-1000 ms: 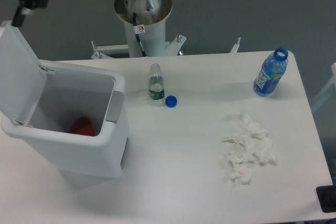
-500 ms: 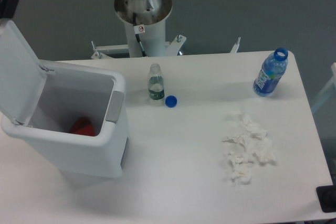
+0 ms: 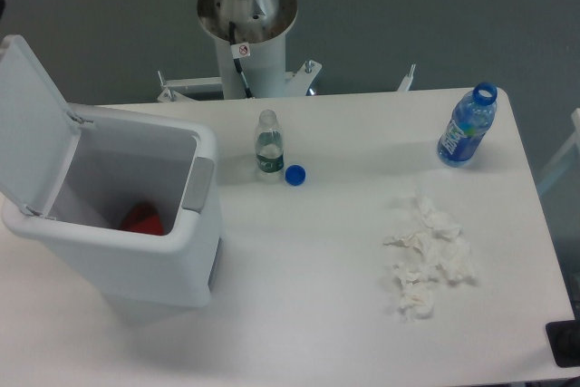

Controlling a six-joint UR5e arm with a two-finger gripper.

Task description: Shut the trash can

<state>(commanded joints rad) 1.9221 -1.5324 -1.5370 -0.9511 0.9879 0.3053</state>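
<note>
Since half a second ago my gripper has slid out past the top left edge; I see nothing of it now, so I cannot tell whether its jaws are open or closed. Nothing on the table (image 3: 299, 314) has shifted.

The table runs nearly edge to edge, with bare white surface across the front and middle. The trash can (image 3: 136, 242) stands at the left end, its near-left corner close to the table's edge, its lid (image 3: 32, 124) swung up and back on the left side, the grey latch tab (image 3: 198, 185) on the right rim. Something red (image 3: 142, 219) lies inside.

The robot base (image 3: 246, 15) rises behind the far edge.

Crumpled tissues (image 3: 426, 256) lie right of centre. A blue bottle (image 3: 468, 124), uncapped, stands near the far right corner. A small clear bottle (image 3: 268, 146) stands just right of the can, a blue cap (image 3: 294, 174) just beside it
</note>
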